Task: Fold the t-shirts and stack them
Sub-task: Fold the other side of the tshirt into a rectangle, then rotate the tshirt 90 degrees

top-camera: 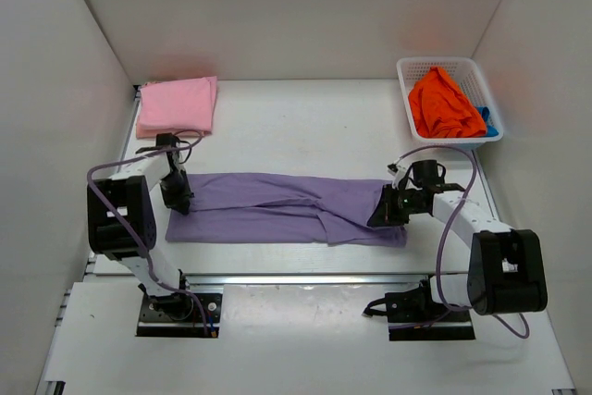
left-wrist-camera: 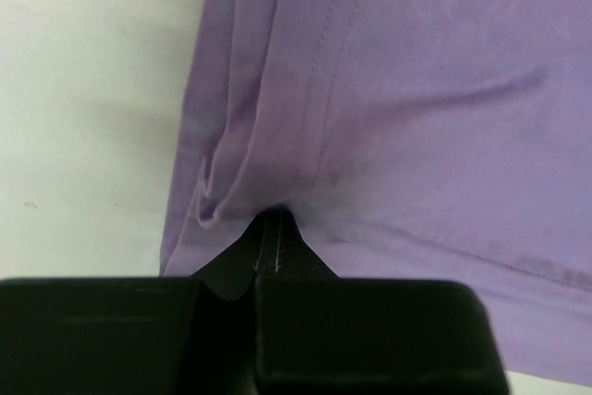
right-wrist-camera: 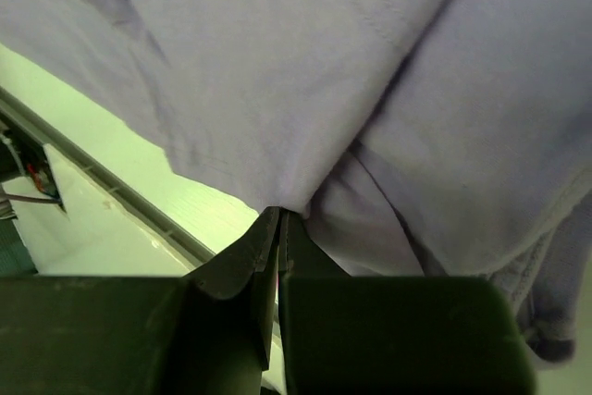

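Note:
A lavender purple t-shirt (top-camera: 277, 208) lies stretched in a long band across the middle of the table. My left gripper (top-camera: 176, 197) is shut on its left end, where the cloth (left-wrist-camera: 388, 99) bunches into folds at the fingertips. My right gripper (top-camera: 388, 210) is shut on the right end, pinching a fold of the purple fabric (right-wrist-camera: 277, 71). A pink t-shirt (top-camera: 177, 105) lies folded at the far left of the table. An orange t-shirt (top-camera: 444, 104) and a blue t-shirt (top-camera: 487, 121) under it sit in the basket.
The white lattice basket (top-camera: 405, 73) stands at the far right corner. White walls close in the table on three sides. A metal rail (top-camera: 305, 277) runs along the near edge in front of the arm bases.

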Robot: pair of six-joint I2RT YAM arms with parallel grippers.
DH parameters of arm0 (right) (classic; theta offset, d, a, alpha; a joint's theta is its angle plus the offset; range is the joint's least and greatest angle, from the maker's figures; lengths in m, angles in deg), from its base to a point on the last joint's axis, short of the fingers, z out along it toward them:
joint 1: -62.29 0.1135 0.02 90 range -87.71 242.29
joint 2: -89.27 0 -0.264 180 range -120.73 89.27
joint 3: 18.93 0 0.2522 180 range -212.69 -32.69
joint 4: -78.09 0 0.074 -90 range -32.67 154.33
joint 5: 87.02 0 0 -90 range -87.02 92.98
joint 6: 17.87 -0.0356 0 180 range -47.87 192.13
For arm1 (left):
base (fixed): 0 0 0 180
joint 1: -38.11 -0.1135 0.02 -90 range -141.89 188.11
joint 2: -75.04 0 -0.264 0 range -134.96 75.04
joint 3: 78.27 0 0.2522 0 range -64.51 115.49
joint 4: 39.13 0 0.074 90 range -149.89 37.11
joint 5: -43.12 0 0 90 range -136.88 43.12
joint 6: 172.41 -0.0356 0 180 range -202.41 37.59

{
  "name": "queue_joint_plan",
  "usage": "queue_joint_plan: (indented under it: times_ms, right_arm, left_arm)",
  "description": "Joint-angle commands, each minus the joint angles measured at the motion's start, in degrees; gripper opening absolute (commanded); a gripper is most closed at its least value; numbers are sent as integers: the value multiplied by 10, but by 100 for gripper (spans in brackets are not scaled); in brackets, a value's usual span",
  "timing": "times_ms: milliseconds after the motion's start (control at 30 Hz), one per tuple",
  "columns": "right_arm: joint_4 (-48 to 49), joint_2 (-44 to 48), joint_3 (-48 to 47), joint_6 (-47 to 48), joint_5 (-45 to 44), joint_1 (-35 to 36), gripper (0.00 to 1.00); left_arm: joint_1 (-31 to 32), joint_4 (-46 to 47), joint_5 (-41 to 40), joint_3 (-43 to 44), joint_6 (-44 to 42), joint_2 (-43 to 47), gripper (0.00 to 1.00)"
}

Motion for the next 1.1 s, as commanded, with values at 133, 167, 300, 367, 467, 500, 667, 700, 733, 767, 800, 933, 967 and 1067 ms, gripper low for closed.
queue_joint_plan:
  times_ms: [133,167,300,367,467,500,667,700,733,767,800,933,967,1067]
  right_arm:
    - [-45,-2,-33,27,-65,-13,0]
    - [-43,11,-34,25,-71,-12,5]
    - [-33,55,-46,18,-118,0,33]
    - [-30,69,-64,13,-145,18,41]
    - [-19,56,-70,-2,-152,25,34]
    - [-16,42,-71,-8,-146,24,15]
    - [4,-8,-48,-53,-162,65,0]
    - [8,-14,-44,-66,-163,70,0]
    - [13,-25,-38,-79,-163,73,0]
    - [13,-32,-36,-86,-167,80,0]
    - [13,-52,-41,-85,-170,81,0]
    - [12,-161,-98,-84,-202,84,0]
    - [20,-179,-128,-86,-199,81,0]
    - [34,-266,-214,-90,-194,76,0]
  left_arm:
    - [3,-14,7,72,-9,-20,8]
    - [6,-14,10,77,-13,-9,10]
    - [33,-22,37,110,-2,34,23]
    - [44,-30,51,128,1,44,26]
    - [98,-41,49,134,10,53,26]
    - [124,-36,47,131,8,53,26]
    - [187,-8,12,64,36,14,24]
    - [190,-3,10,54,42,0,24]
    - [198,8,9,49,44,-6,23]
    - [202,11,2,43,45,-21,23]
    - [208,12,-2,42,44,-34,22]
    - [223,9,-14,52,36,-58,23]
    - [232,9,-13,56,32,-67,21]
    - [257,-14,-1,77,15,-86,17]
